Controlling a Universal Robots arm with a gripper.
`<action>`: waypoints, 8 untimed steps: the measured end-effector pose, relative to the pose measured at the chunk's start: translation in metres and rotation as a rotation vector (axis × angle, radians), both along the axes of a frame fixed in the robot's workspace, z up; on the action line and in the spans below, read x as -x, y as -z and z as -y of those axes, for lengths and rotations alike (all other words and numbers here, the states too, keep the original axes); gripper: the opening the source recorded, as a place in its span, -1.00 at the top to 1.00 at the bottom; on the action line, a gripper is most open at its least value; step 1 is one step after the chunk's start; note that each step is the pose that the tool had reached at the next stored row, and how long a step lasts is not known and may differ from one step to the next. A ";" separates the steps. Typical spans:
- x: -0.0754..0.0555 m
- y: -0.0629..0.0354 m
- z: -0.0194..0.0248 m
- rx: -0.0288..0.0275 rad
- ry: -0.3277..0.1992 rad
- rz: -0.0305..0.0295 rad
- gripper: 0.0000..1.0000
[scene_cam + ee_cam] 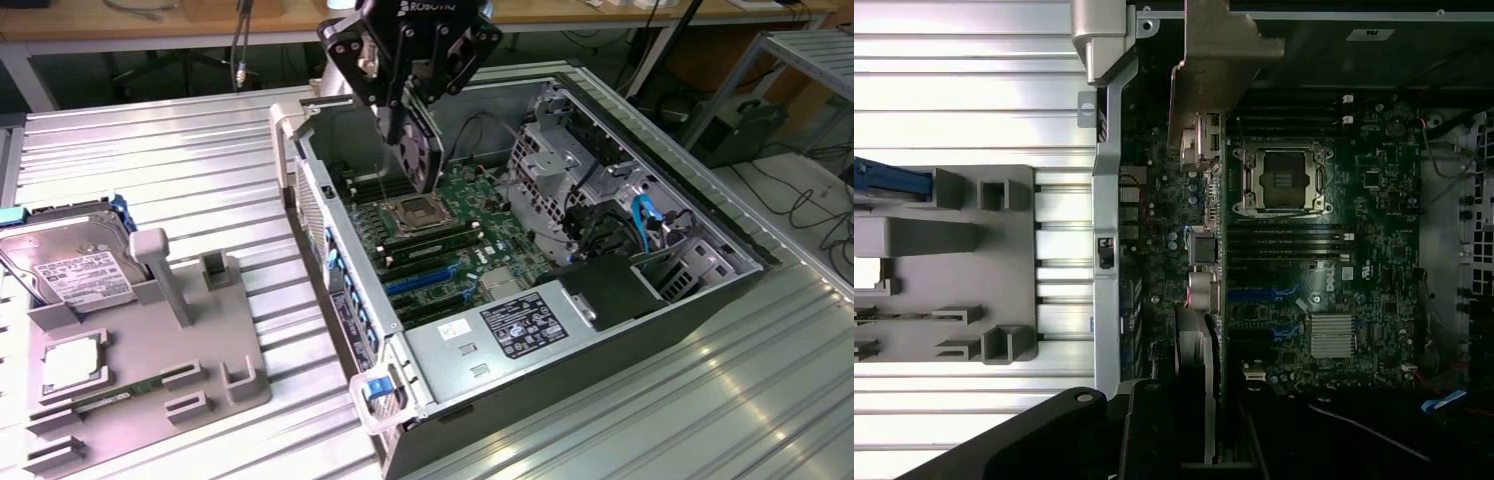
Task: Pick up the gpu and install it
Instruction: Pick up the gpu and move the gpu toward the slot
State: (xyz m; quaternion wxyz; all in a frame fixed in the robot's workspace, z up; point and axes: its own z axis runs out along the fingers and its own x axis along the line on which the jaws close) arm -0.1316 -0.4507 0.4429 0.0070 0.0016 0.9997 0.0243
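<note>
Gpu (418, 150): dark flat card, hanging on edge from the gripper (407, 110) over the far part of the open computer case (627, 300), above the motherboard (467, 235) and apart from it. In the wrist view you see it edge-on, with its silver bracket (1222, 70) at one end.

Jaws: narrow, clamped on the card's upper part.

Done, as you can judge: pick-up complete; the card is off the table and raised over the case interior.

Left: seating. The card touches no slot. The blue expansion slots (430, 275) lie below it and nearer, on the near side of the CPU socket (416, 212).

Also present: hard drive (74, 265) on the grey holder (160, 370), at the exterior view's left, well apart from the case.

Edges: the case wall (310, 200) at the exterior view's left stands near the card. The drive cage (561, 150) and blue cables (641, 225) are at the exterior view's right, well apart from it. The power supply (521, 325) fills the near end.

Open room: free air above the board between that wall and the cage.
</note>
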 end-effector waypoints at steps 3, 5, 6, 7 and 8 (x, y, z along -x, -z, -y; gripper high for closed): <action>-0.004 0.0000 0.0000 0.0000 0.000 0.0000 0.44; -0.007 0.0001 0.0000 0.0000 0.000 0.0000 0.44; -0.008 0.0001 0.0000 0.0000 0.000 0.0000 0.44; -0.011 0.0001 0.0000 0.0000 0.000 0.0000 0.44; -0.012 0.0001 0.0000 0.0000 0.000 -0.0001 0.44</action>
